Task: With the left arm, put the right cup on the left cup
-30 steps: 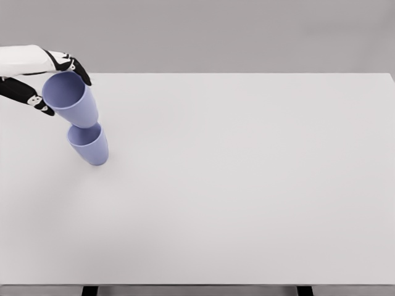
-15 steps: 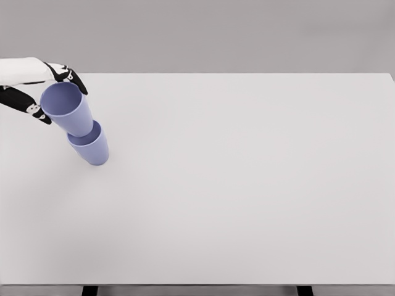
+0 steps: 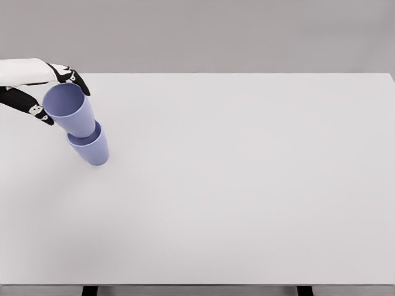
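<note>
Two lavender-blue cups stand at the far left of the white table. The lower cup rests on the tabletop. The upper cup sits with its base inside the lower one's mouth, leaning to the upper left. My left hand reaches in from the left edge and is shut on the upper cup's rim, one finger behind it and the thumb in front. The right arm is out of the picture.
A plain grey wall runs behind the table. Two dark table legs show below the front edge.
The held cup has come down from just above the lower cup into its mouth. In the last half second hand and cup shifted only slightly to the right.
</note>
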Available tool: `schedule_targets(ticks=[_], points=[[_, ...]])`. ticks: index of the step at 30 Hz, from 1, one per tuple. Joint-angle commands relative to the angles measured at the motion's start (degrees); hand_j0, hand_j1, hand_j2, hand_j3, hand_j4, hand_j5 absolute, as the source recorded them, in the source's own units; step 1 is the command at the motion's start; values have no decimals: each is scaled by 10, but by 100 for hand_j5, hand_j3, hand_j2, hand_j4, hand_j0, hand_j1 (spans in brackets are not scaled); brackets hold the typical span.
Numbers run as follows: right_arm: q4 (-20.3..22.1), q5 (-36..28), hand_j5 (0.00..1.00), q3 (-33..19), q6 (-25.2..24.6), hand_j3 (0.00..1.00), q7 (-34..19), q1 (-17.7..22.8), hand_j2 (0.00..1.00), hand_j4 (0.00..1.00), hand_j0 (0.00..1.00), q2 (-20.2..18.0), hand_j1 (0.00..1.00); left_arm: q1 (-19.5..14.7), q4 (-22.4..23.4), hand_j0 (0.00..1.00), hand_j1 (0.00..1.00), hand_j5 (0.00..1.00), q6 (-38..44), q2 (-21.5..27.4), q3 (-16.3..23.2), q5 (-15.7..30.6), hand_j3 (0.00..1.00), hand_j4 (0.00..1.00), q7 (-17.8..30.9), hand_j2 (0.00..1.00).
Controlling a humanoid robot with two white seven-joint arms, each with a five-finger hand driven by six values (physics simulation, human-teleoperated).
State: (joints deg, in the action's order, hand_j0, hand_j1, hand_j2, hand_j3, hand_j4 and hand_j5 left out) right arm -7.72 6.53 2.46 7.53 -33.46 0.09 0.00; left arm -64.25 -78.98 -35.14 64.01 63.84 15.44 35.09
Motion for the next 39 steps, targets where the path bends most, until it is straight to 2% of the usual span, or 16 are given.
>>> schedule_targets(ticks=[1,2,3,5,8,14,17,21,36,37,38,39], points=[[0,1,100,0,0,100,0,0,100,100,100,0,100,0,1,50,50,50,1,-2,-1,2,50,50,-1,50],[0,1,100,0,0,100,0,0,100,100,100,0,100,0,1,58,58,58,1,-2,-2,1,58,58,-1,58],[0,1,100,0,0,100,0,0,100,100,100,0,100,0,1,59,59,59,1,-2,-2,0,59,59,-1,59],[0,1,100,0,0,100,0,0,100,100,100,0,100,0,0,71,71,71,1,-1,-2,0,71,71,-1,71],[0,1,100,0,0,100,0,0,100,100,100,0,100,1,-1,76,76,76,1,-1,-2,0,76,76,-1,76],[0,1,100,0,0,100,0,0,100,100,100,0,100,0,-3,77,77,77,1,-1,-6,0,77,77,-1,77],[0,1,100,0,0,100,0,0,100,100,100,0,100,1,-3,86,86,86,1,-1,-6,0,86,86,-1,86],[0,1,100,0,0,100,0,0,100,100,100,0,100,3,-3,89,89,89,1,-1,-6,0,89,89,-1,89],[0,1,100,0,0,100,0,0,100,100,100,0,100,4,-12,93,93,93,1,3,-12,-1,93,93,-1,93],[0,1,100,0,0,100,0,0,100,100,100,0,100,2,-34,100,100,100,1,7,-14,3,100,100,-1,100],[0,1,100,0,0,100,0,0,100,100,100,0,100,1,-81,100,100,100,1,32,-22,25,100,100,-1,100],[0,1,100,0,0,100,0,0,100,100,100,0,100,4,-158,100,100,100,1,75,-24,62,100,100,-1,100]])
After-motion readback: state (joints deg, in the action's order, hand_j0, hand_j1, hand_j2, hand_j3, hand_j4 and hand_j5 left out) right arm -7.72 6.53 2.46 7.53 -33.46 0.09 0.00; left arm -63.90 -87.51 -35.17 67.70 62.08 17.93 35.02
